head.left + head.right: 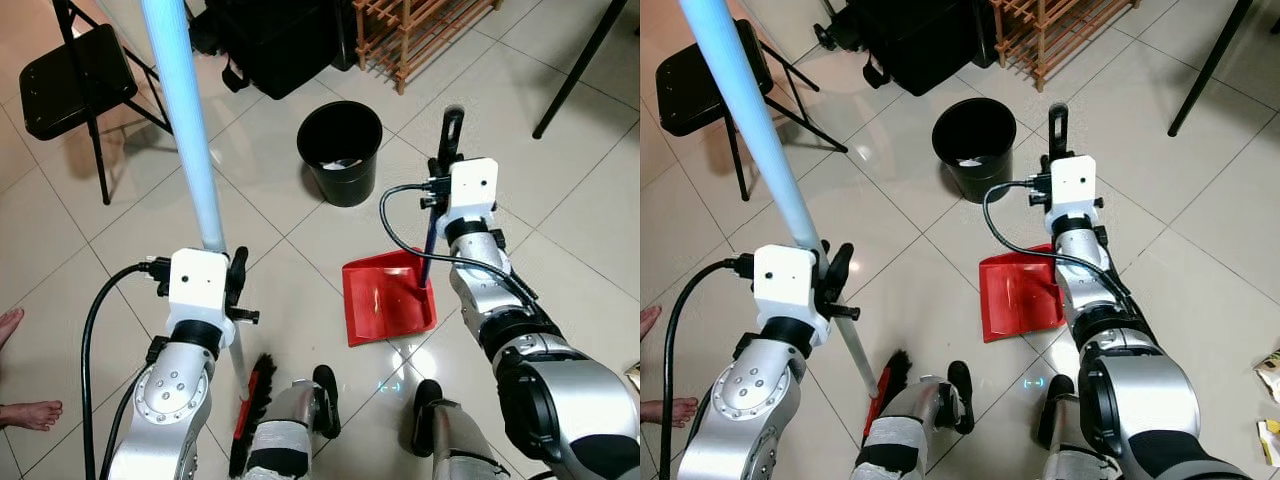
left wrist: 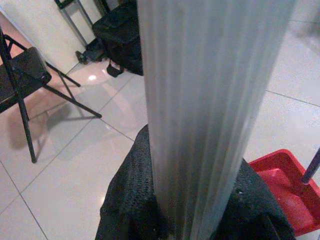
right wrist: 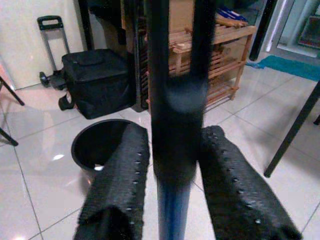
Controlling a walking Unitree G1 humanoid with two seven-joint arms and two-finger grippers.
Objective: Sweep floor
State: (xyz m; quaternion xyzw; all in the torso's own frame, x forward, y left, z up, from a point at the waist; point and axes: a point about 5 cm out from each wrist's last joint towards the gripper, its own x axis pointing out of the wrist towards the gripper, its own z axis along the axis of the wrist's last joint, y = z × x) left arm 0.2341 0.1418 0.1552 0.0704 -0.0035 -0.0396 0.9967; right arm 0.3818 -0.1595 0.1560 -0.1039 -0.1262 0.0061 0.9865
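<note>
I had my left gripper (image 1: 238, 285) fingers clamped on the broom (image 1: 190, 140), right gripper (image 3: 172, 200) fingers clamped on the dustpan (image 1: 385, 300) handle; bin (image 1: 340, 150) at twelve o'clock, chair (image 1: 75, 80) at ten.

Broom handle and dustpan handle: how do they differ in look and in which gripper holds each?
The broom handle is thick and pale blue; the dustpan handle is thin and dark. The broom handle is in the left gripper and leans, running down to a brush by the robot's feet; the dustpan handle is in the right gripper and rises from a red dustpan on the floor. Both have jaws closed around them.
</note>
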